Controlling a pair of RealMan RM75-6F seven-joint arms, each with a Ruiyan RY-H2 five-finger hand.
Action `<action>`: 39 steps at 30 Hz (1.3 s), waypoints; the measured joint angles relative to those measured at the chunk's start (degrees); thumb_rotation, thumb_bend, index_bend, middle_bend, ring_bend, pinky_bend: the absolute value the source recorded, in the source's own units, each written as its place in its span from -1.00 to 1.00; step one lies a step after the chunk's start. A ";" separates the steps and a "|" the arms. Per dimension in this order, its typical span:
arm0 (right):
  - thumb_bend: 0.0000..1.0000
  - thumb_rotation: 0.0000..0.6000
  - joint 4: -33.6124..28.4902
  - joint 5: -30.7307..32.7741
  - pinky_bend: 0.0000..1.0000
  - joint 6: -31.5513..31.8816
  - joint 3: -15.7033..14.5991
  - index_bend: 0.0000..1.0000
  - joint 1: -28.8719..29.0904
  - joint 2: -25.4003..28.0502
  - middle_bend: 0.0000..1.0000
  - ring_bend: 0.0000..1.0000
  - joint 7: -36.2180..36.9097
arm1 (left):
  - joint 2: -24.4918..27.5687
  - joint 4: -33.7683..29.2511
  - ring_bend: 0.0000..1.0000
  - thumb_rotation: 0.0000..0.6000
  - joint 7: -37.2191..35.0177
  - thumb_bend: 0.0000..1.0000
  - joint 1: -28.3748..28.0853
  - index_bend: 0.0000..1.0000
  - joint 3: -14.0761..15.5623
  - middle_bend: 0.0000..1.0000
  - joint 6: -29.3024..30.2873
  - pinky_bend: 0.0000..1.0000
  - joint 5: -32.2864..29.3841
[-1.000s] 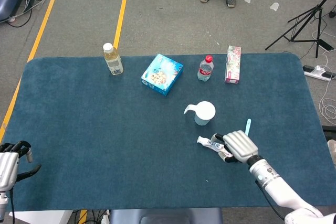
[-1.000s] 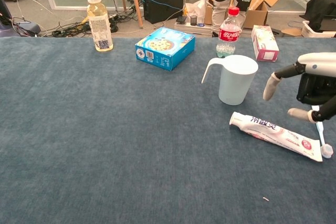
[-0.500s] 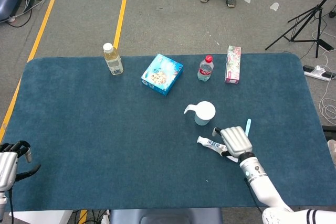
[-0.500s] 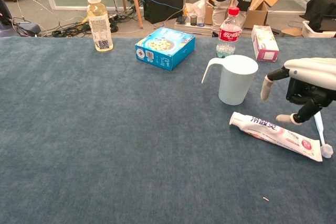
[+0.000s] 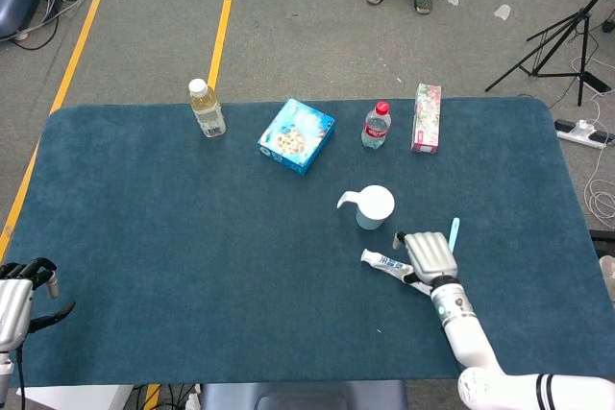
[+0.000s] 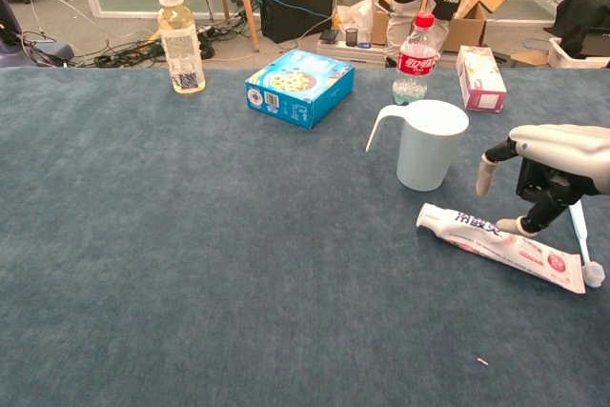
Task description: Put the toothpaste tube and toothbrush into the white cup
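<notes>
covering the table, a blue cloth (image 5: 144, 237) over grey floor (image 5: 307, 36); right hand (image 6: 553, 164) released above the toothpaste tube (image 6: 500, 247), left hand (image 5: 14, 300) released.

Table cover (image 6: 191, 264): deep teal-blue, plain napped cloth.
Cup (image 6: 431, 144): white with a faint pale-blue cast, plain.
Toothpaste tube (image 6: 501, 246): white, dark lettering, pink stripe along one edge.
Toothbrush (image 5: 454, 231): light aqua handle.
Right hand (image 6: 555, 161): silver-grey shell, black inner parts, beige fingertips.
Left hand (image 5: 17, 295): grey with black fingers.
Far-left bottle (image 6: 180, 42): clear, yellowish liquid, white cap.
Box (image 6: 299, 87): bright blue, round food picture.
Far bottle (image 6: 414, 60): clear, red cap and label.
Carton (image 6: 480, 77): pink-white, floral print.
Floor: grey, yellow lines (image 5: 221, 37).
</notes>
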 measured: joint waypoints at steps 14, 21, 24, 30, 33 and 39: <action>-0.65 1.00 2.88 4.49 1.00 -1.05 -0.31 -0.14 2.42 -2.94 1.00 1.00 -0.99 | 0.19 -0.21 -0.08 1.00 -0.14 -1.00 0.06 0.35 0.00 -0.19 0.19 -0.31 0.21; -0.64 1.00 5.12 5.92 1.00 -1.56 -0.03 -0.07 3.36 -4.65 1.00 1.00 -0.43 | 0.33 -0.30 -0.08 1.00 -0.34 -1.00 0.11 0.35 -0.07 -0.19 0.36 -0.31 0.25; -0.63 1.00 5.92 6.03 1.00 -1.88 0.10 -0.04 3.58 -5.23 1.00 1.00 0.26 | 0.37 -0.35 -0.08 1.00 -0.38 -1.00 0.13 0.35 -0.07 -0.19 0.39 -0.31 0.27; -0.61 1.00 7.64 6.36 1.00 -2.37 0.27 0.01 4.12 -6.43 1.00 1.00 0.92 | 0.51 -0.46 -0.08 1.00 -0.57 -1.00 0.20 0.35 -0.11 -0.19 0.54 -0.31 0.30; -0.58 1.00 8.49 6.66 1.00 -2.72 0.37 0.03 4.42 -7.03 1.00 1.00 1.16 | 0.61 -0.52 -0.08 1.00 -0.70 -1.00 0.25 0.35 -0.13 -0.19 0.65 -0.31 0.35; -0.48 1.00 10.21 6.85 1.00 -3.16 0.47 0.07 4.91 -8.22 1.00 1.00 1.67 | 0.72 -0.60 -0.08 1.00 -0.91 -1.00 0.31 0.35 -0.18 -0.19 0.80 -0.31 0.40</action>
